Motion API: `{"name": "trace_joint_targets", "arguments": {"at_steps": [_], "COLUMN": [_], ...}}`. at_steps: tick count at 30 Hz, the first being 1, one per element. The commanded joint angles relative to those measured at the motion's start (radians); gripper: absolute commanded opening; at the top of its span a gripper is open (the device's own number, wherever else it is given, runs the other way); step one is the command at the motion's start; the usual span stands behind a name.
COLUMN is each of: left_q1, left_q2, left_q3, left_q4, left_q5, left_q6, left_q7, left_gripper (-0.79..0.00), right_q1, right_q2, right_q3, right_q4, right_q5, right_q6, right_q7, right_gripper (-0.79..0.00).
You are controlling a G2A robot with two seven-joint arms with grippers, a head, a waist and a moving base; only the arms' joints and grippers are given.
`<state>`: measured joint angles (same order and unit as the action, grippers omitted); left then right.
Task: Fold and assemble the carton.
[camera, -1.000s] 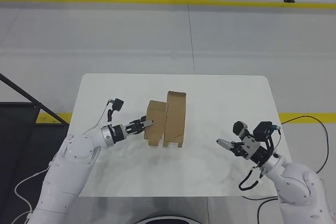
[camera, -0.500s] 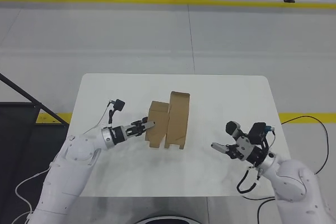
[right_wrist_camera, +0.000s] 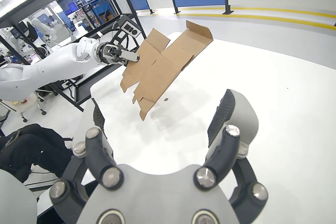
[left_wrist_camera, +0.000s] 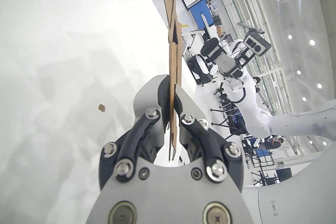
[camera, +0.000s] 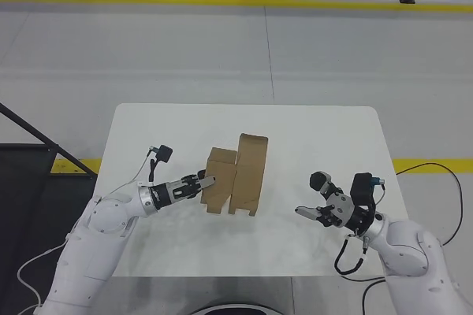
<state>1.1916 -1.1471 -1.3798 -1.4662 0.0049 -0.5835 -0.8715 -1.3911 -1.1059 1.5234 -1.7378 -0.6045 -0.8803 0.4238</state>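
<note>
On your left, the left gripper (camera: 206,180) is clamped on one side edge of the flat, unfolded brown cardboard carton (camera: 235,179). It holds the carton tilted and lifted clear of the white table (camera: 323,134). Expect the carton to be light and thin, stiff across its panels but quick to hinge at the creases, so it will probably flap in a one-edge grip. Farther right, the right gripper (camera: 306,211) hangs well apart from it, fingers spread wide. You'd best take the opposite panel edge, not the loose end flaps.
</note>
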Motion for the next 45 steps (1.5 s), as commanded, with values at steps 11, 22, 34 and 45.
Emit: {"name": "trace_joint_targets", "arguments": {"at_steps": [11, 22, 34, 45], "left_q1": [0.021, -0.013, -0.021, -0.005], "left_q2": [0.003, 0.009, 0.011, 0.004], "left_q3": [0.021, 0.059, 0.101, 0.121], "left_q4": [0.0, 0.108, 0.133, 0.106], "left_q5": [-0.002, -0.109, -0.15, -0.037], "left_q6": [-0.096, -0.332, -0.429, -0.429], "left_q7": [0.018, -0.005, 0.079, 0.184], "left_gripper": [-0.785, -0.785, -0.785, -0.785], "right_q1": [0.018, 0.139, 0.264, 0.329], "right_q2": [0.003, 0.026, 0.021, 0.014], "right_q3": [-0.034, -0.156, -0.291, -0.356], "right_q4": [0.0, 0.08, 0.192, 0.221], "right_q5": [-0.029, 0.02, 0.061, 0.085], "right_q6": [-0.059, -0.132, -0.101, -0.074], "right_q7": [-0.01, 0.016, 0.068, 0.065], "right_gripper": [0.0, 0.0, 0.0, -0.065]}}
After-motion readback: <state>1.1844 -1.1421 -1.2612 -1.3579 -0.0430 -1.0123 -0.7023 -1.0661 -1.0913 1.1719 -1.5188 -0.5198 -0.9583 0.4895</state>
